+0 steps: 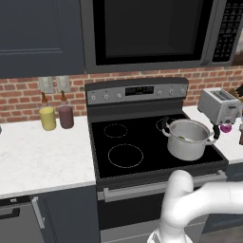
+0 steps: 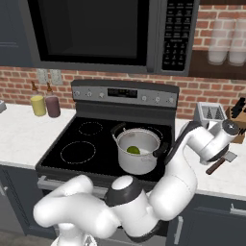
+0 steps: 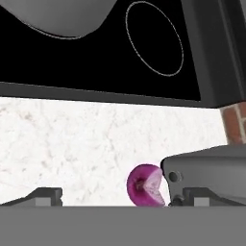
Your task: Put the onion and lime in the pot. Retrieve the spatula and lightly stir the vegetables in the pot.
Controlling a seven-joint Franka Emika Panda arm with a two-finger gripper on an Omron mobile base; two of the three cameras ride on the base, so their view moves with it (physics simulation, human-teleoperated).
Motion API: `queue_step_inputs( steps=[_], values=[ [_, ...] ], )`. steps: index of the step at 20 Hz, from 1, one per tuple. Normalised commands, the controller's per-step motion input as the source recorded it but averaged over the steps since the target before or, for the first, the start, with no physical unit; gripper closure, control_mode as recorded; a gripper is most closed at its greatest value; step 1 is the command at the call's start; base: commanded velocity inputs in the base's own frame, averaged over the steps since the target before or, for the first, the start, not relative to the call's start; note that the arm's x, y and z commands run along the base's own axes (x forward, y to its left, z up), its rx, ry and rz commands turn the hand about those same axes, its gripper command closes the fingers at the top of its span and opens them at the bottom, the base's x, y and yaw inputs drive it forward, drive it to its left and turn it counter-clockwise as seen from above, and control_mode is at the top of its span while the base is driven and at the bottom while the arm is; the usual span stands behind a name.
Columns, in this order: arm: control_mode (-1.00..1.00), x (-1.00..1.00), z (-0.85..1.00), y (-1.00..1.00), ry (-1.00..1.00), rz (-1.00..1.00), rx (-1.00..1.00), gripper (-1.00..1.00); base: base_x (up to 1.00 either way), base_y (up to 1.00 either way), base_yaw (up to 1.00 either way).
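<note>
The steel pot (image 1: 189,138) stands on the stove's front right burner, with the green lime (image 2: 133,150) lying inside it. Right of the stove, the purple onion (image 1: 226,127) sits on the white counter in front of the toaster. My gripper (image 3: 113,198) is open above the onion (image 3: 145,185), which lies nearer the right fingertip (image 3: 178,188) than the left one. The pot's rounded side (image 3: 62,17) fills the hand view's top left. The spatula (image 2: 219,164) lies on the counter just beyond my wrist, its grey blade pointing right.
The silver toaster (image 1: 218,104) stands at the back of the right counter, and a knife block (image 2: 239,109) is beside it. A yellow bottle (image 1: 47,117) and a maroon bottle (image 1: 66,116) stand on the left counter. The microwave (image 1: 147,31) hangs above the stove (image 1: 123,137).
</note>
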Motion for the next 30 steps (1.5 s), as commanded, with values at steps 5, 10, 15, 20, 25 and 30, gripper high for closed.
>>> queue_step_inputs(
  steps=[5,10,15,20,25,30],
  values=[
    [-1.0,0.34,-0.37,0.0,-0.04,0.03,0.0,-1.0,0.0,0.0,0.0],
    [-1.0,0.3,-0.24,-0.08,0.01,0.02,0.0,-1.0,0.0,0.0,0.0],
    [-1.0,0.27,-0.27,-0.06,0.06,0.0,0.0,-1.0,0.0,0.0,0.0],
    [-1.0,0.23,-0.31,-0.02,0.04,0.0,0.0,-1.0,0.0,0.0,0.0],
    [-1.0,0.22,-0.21,-0.18,0.0,0.0,0.0,-1.0,0.0,0.0,0.0],
    [-1.0,0.19,-0.2,-0.24,0.0,0.0,0.0,-1.0,0.0,0.0,0.0]
  ],
)
